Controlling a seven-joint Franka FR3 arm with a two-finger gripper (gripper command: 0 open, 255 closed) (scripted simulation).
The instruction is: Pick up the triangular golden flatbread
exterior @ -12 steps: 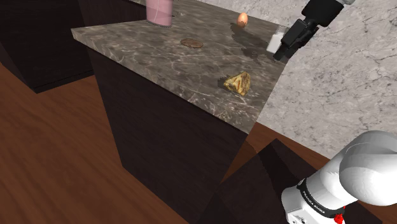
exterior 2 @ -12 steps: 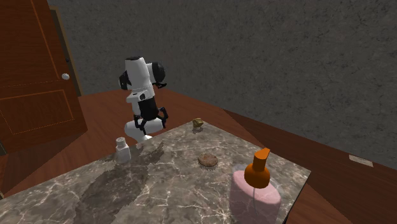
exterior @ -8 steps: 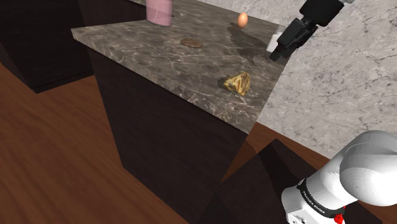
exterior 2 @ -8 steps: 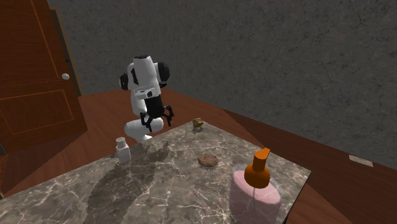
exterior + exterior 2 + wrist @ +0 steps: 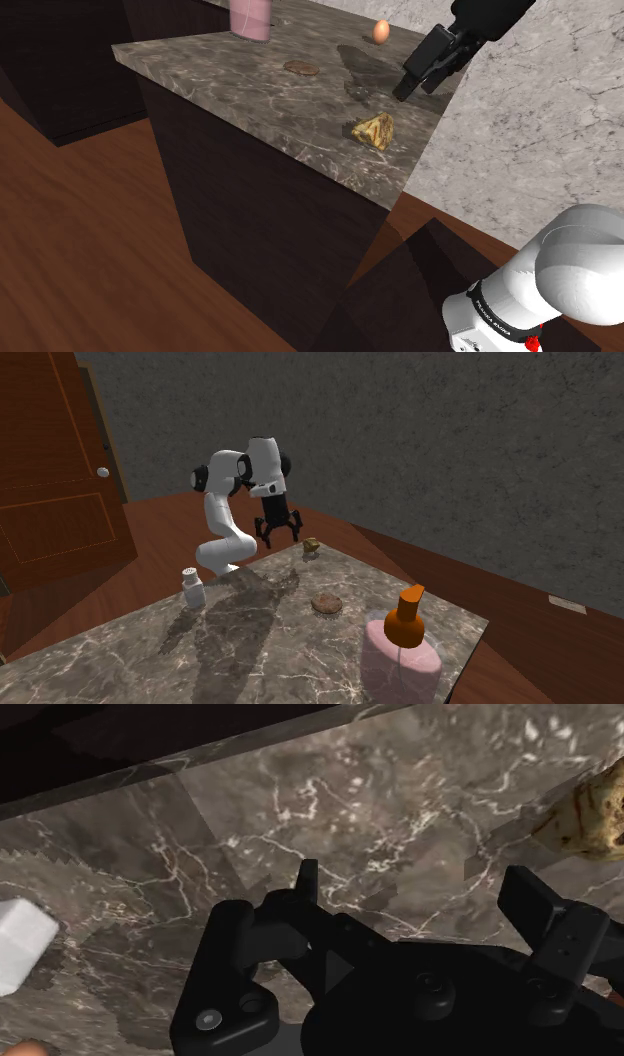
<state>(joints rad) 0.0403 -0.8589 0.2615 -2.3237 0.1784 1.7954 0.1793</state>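
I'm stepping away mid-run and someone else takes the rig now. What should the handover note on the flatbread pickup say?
Gripper: open, empty, hovering above the marble counter.
Golden flatbread: lies on the counter near the corner closest to the arm's base, off to one side of the gripper, not between the fingers.
White shaker: stands on the counter, well apart from the flatbread.
Done: gripper is near the flatbread, no grasp yet.
Left: centre over the flatbread, lower, close, lift.

White arm (image 5: 222,502), dark joints; all-black gripper (image 5: 278,537); black band (image 5: 497,314) bearing white lettering, apparently a maker's name.
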